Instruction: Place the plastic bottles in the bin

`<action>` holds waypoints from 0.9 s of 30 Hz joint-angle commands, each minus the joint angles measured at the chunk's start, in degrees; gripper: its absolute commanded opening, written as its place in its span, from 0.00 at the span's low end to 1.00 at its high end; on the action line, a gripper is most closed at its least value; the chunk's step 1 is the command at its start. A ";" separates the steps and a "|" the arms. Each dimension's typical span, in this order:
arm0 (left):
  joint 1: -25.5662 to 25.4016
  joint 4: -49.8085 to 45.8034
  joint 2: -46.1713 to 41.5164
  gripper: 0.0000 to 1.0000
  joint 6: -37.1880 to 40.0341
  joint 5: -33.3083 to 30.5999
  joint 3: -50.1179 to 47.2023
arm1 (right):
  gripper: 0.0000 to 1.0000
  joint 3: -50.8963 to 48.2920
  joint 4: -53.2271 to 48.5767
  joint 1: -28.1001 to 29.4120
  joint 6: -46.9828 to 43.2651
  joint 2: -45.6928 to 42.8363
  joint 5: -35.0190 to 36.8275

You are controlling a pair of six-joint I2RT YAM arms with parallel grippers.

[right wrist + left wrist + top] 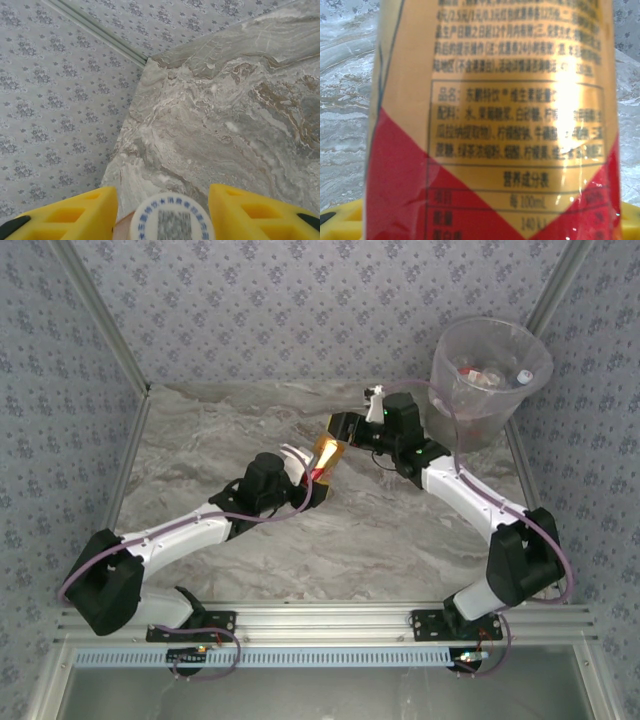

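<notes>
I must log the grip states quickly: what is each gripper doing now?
Left gripper: closed on the gold-and-red bottle.
Right gripper: around the bottle's white cap; grip cannot be told.

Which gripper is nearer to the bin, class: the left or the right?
Right. The right gripper sits between the bin and the amber bottle. The left gripper holds that bottle from its other side, farther from the bin.
</notes>
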 commanded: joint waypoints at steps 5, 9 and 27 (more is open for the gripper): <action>-0.41 3.21 -1.61 0.47 -0.10 1.32 0.07 | 0.31 3.25 0.68 1.05 0.79 1.41 2.34; -0.34 2.85 -1.69 0.47 -0.27 1.14 0.10 | 0.16 4.04 -0.33 1.30 0.34 1.59 1.86; -0.33 -0.47 0.15 0.92 -2.84 1.19 3.64 | 0.00 3.74 -4.37 1.85 -2.31 0.03 4.67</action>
